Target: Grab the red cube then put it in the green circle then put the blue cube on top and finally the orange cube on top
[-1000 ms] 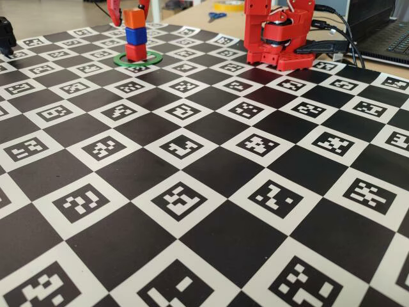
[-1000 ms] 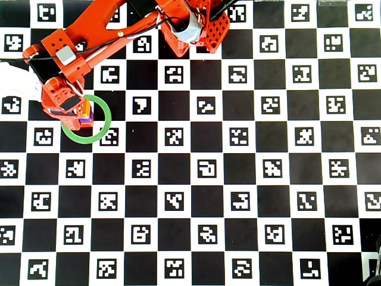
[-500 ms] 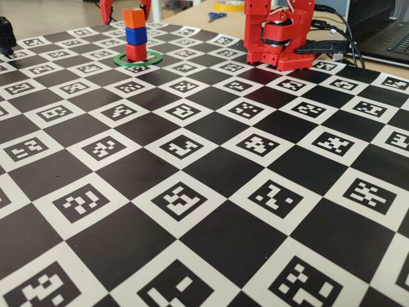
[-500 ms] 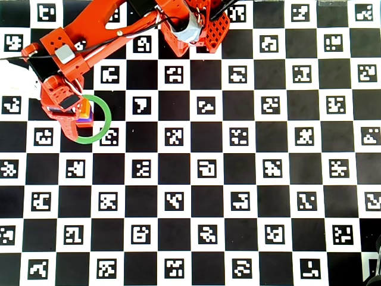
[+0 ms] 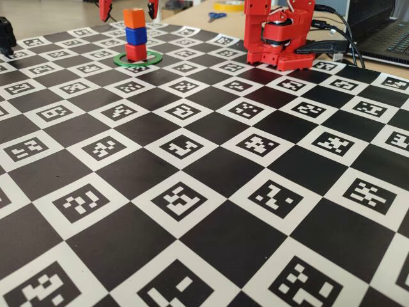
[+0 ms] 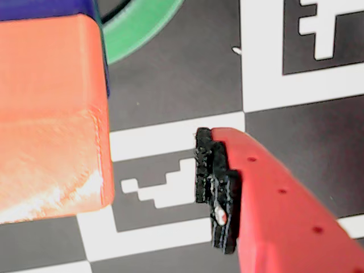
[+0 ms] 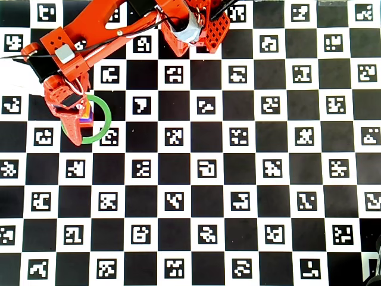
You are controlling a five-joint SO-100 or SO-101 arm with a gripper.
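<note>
Though stacked, orange cube [image 5: 133, 18] between parted fingers [image 5: 104, 9]

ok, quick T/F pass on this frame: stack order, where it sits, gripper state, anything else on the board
1. The orange cube is on top of the stack. True.
2. The blue cube is at the bottom. False: it is in the middle, and the red cube is at the bottom.
3. The stack stands inside the green circle. True.
4. The gripper is clamped on the orange cube. False: in the fixed view its fingers stand apart on either side of the cube with gaps, and the wrist view shows a finger pad clear of the cube.
5. A fourth cube lies loose on the checkered board. False: only the three stacked cubes are seen.
</note>
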